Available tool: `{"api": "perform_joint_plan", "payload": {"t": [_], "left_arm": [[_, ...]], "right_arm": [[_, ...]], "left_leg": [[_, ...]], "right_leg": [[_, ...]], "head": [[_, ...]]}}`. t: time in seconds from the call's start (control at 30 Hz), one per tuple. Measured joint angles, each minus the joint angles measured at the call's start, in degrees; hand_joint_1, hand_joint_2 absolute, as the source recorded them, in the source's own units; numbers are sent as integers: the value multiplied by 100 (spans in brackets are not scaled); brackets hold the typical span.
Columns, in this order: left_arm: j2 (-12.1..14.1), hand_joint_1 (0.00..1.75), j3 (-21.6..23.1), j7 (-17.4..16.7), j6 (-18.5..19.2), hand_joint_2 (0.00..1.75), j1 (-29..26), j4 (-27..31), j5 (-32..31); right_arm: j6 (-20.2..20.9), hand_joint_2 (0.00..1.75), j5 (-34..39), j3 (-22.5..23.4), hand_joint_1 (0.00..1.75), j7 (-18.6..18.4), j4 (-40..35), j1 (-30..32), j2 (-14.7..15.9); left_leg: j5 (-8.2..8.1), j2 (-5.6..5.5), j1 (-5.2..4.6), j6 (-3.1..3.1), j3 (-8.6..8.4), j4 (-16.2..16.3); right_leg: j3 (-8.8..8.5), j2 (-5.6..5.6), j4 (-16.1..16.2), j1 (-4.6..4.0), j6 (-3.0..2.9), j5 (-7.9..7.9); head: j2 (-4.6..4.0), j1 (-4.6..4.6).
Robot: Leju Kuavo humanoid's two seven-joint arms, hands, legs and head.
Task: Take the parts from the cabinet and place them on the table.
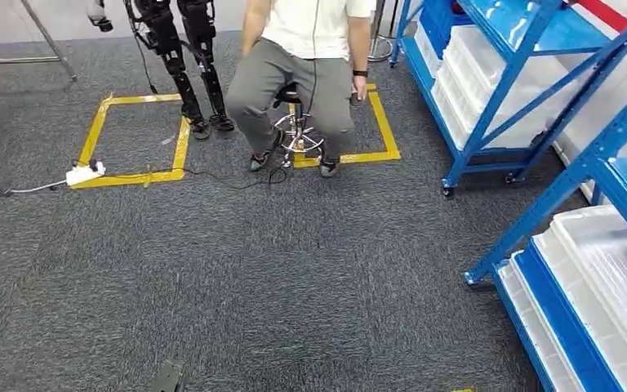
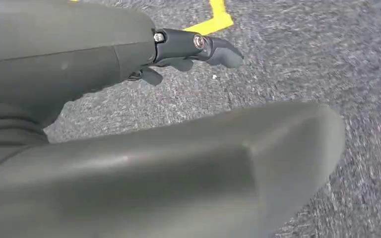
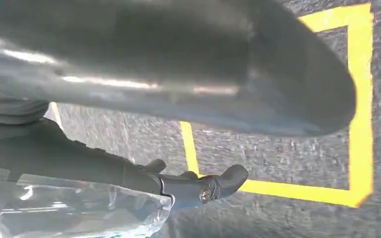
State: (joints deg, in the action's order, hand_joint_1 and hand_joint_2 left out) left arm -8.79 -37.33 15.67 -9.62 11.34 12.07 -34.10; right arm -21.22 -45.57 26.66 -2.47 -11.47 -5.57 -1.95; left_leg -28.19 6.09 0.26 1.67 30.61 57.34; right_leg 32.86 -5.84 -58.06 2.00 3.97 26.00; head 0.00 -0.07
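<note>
Holding nothing, right hand (image 3: 178, 144) hangs over carpet (image 3: 297, 158).

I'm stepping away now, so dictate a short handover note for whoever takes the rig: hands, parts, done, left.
Left hand: holds nothing, fingers apart, above the carpet.
Right hand: holds nothing.
Blue shelving with white bins stands to the robot's right; a seated person is ahead.
Done: nothing yet.
Left: take the parts from the shelving and set them on the table.
</note>
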Motion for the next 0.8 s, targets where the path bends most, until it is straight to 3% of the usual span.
{"api": "perform_joint_plan", "payload": {"t": [0.1, 0.13, 0.17, 0.2, 0.23, 0.27, 0.3, 0.33, 0.37, 0.43, 0.47, 0.5, 0.53, 0.57, 0.63, 0.67, 0.7, 0.73, 0.8], "left_arm": [[-15, 0, -2, -15, -7, 0, 29, 0, 0], [-26, 0, 0, -15, -7, 0, 46, 0, 0], [-33, 0, 0, -15, -9, 0, 56, 0, 0], [-31, 0, 0, -15, -9, 0, 57, 0, 0], [-33, 0, 0, -17, -9, 0, 47, 0, 0], [-33, 0, 0, -31, -9, 0, 29, -4, -2], [-33, 0, 0, -50, -9, 0, 15, -7, -9], [-33, 0, 0, -59, -7, 0, 10, -7, -11], [-31, 0, 0, -72, -7, 0, 7, -7, -11], [-31, 0, 0, -74, -4, 0, 7, -7, -11], [-26, 0, 0, -85, 0, 0, 7, -7, -18], [-22, 0, 0, -98, 2, 0, 3, -11, -18], [-18, 0, 0, -113, 2, 0, 0, -11, -17], [-15, 0, 0, -126, 4, 0, 7, -11, -20], [-26, 0, 0, -135, 4, 0, 11, -11, -17], [-37, 0, 0, -138, 6, 0, 13, -11, -17], [-39, 0, 0, -138, 6, 0, 16, -11, -17], [-39, 0, 0, -140, 7, 0, 13, -11, -17], [-37, 0, 0, -153, 7, 0, -8, -11, -17]], "right_arm": [[2, 0, 4, 29, 0, 2, 0, 11, 16], [4, 0, -2, 33, 0, 2, 0, 17, 20], [17, 0, -11, 33, 0, -2, 0, 27, 29], [64, 0, -15, 33, 0, -22, 0, 19, 18], [107, 0, -18, 35, 0, -42, 0, 0, 35], [136, 0, -17, 35, 0, -59, 0, -17, 35], [223, 0, -15, 35, 0, -79, 0, -18, 35], [298, 0, -9, 37, 0, -107, 2, -6, 35], [348, 0, 0, 44, 0, -114, 4, 17, 35], [391, 0, 4, 59, 0, -120, 7, 30, 35], [407, 0, 4, 61, 0, -122, 7, 25, 31], [409, 0, 2, 61, 0, -131, 7, 16, 33], [411, 0, -4, 61, 0, -146, 7, -7, 33], [411, 0, -15, 61, 0, -149, 7, 1, 35], [426, 0, -20, 61, 0, -168, 7, 39, 37], [426, 0, -28, 63, 0, -179, 9, 45, 49], [431, 0, -39, 63, 0, -181, 15, 37, 35], [433, 0, -39, 64, 0, -184, 15, 14, 31], [459, 0, -48, 63, 0, -184, 15, -17, 33]], "left_leg": [[-24, 171, 20, -90, -92, -26], [-43, 249, 41, -148, -119, -32], [-117, 64, 109, -211, -104, 49], [-326, -274, 111, -198, -3, 302], [-568, -465, 112, -188, 166, 690], [-826, -573, 111, -188, 411, 1208], [-1004, -611, 112, -186, 648, 1684], [-1022, -622, 112, -182, 767, 1900], [-885, -626, 113, -168, 755, 1823], [-367, -669, 124, -144, 423, 1065], [-90, -852, 153, -142, 181, 525], [-45, -1211, 187, -143, 94, 252], [-75, -1208, 178, -152, 84, 189], [-78, -1133, 143, -130, 90, 196], [-39, -1004, 88, -31, 85, 169], [27, -899, 144, 55, 59, 81], [42, -818, 104, 109, 46, 48], [42, -721, 86, 134, 50, 49], [31, -512, 53, 150, 56, 51]], "right_leg": [[51, 224, 18, -86, -137, -14], [55, 310, 40, -87, -190, -23], [0, 404, 78, 57, -263, -46], [3, 446, 79, 26, -339, -62], [13, 508, 79, 13, -392, -65], [20, 589, 78, -14, -416, -68], [28, 691, 75, -39, -417, -69], [24, 779, 73, -55, -416, -70], [11, 871, 68, -61, -414, -70], [-7, 1046, 49, -55, -408, -70], [-5, 1135, 27, -50, -403, -69], [27, 1194, 2, -68, -387, -67], [81, 1270, -37, -111, -333, -62], [130, 1327, -11, -99, -280, -91], [180, 1469, 44, -64, -162, -145], [223, 1399, -1, -101, -140, -134], [323, 950, -198, -111, -164, -16], [499, 760, -524, -103, -200, 171], [973, 661, -1468, -83, -219, 561]], "head": [[0, -57], [0, -46], [0, -63], [0, -88], [0, -102], [0, -111], [0, -111], [0, -114], [0, -109], [0, -114], [0, -116], [0, -120], [0, -107], [0, -109], [0, -118], [0, -105], [0, -94], [0, -50], [0, -48]]}}
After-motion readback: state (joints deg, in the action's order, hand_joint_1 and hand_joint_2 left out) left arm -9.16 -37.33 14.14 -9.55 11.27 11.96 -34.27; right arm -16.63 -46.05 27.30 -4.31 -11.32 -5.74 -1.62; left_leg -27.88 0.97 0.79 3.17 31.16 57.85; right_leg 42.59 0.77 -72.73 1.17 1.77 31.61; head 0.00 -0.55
